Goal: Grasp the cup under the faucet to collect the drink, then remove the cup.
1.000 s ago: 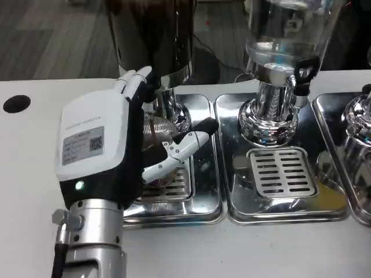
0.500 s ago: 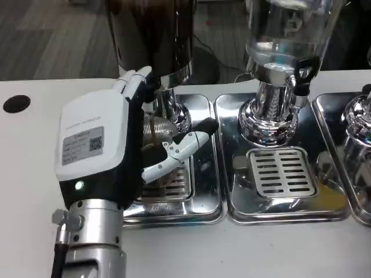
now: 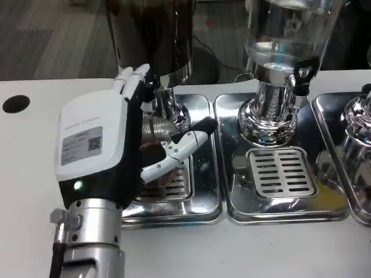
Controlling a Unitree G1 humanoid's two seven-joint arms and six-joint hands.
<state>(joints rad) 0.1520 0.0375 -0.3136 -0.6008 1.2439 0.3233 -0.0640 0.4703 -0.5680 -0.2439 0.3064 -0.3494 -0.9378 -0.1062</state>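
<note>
- Holding its fingers (image 3: 174, 152) at the dispenser's tap, above the cup (image 3: 155, 130), the left hand (image 3: 101, 150) carries an unreadable label with a square code.
- Bare counter (image 3: 29, 174) lies left of the tray (image 3: 206, 191).

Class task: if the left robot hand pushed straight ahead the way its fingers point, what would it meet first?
Probably the dark drink dispenser right behind it: the left robot hand points up-table beside the cup, fingertips near the dispenser's base. Depth is uncertain.
</note>
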